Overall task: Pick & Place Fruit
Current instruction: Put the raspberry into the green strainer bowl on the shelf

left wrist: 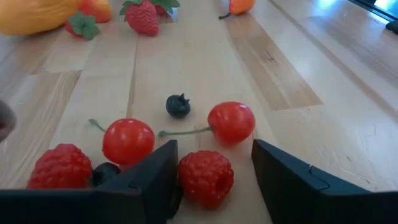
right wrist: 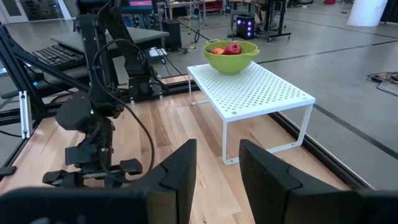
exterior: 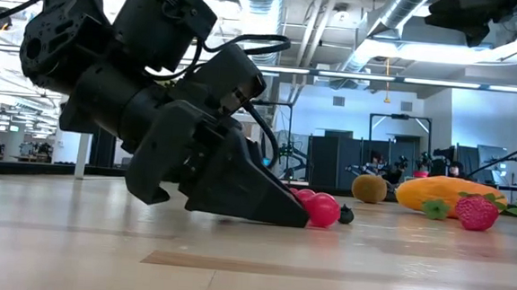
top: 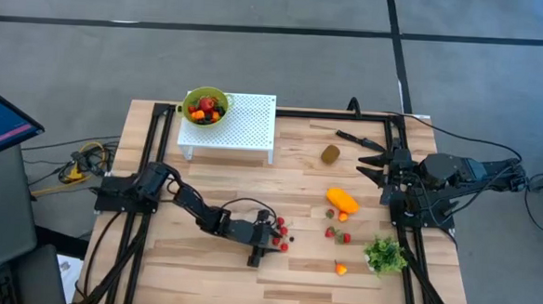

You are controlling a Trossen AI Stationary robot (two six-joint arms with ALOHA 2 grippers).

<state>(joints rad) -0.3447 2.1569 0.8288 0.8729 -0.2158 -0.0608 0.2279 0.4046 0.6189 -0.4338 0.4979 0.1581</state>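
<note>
Raspberry lay on the table low in the frame's centre, between the parted fingers of the left gripper, flanked but not clamped, among cherries and a dark berry. Right gripper parked at the table's right edge, fingers partly open, holding nothing

The high view looks straight down on the whole bench; the low view skims level across it, close behind the left claw. The left wrist view looks closely at the raspberry beside that claw, while the right wrist view faces the white rack, which the high view shares.
</note>
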